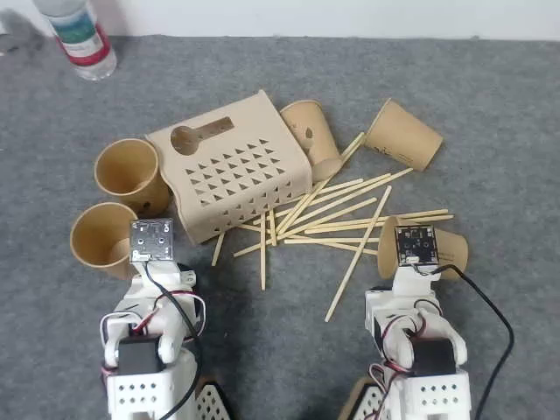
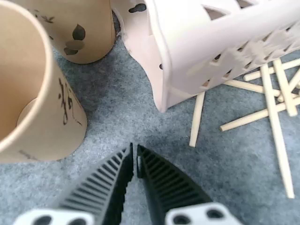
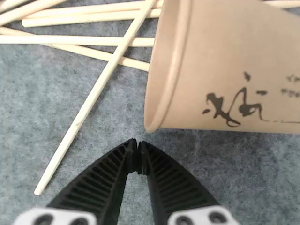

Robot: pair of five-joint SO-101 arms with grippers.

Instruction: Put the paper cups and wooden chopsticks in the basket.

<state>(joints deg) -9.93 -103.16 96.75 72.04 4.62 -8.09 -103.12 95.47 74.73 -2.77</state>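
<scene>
Left fingers (image 2: 119, 171) shut tight, holding nothing, near a paper cup (image 2: 33, 89) and the tipped basket (image 2: 211, 47). Right fingers (image 3: 123, 164) shut too, empty, just by a fallen cup (image 3: 225, 65), chopsticks (image 3: 93, 40) beyond. From up high: basket tipped over mid-bench (image 1: 490, 105), cups and chopsticks scattered around, none inside. Likely the very start. Next: open wide, grab the nearest cup.

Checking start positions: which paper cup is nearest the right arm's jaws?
The cup on its side just ahead of those shut jaws, its rim facing the chopsticks. The other four sit farther off, toward the basket.
</scene>
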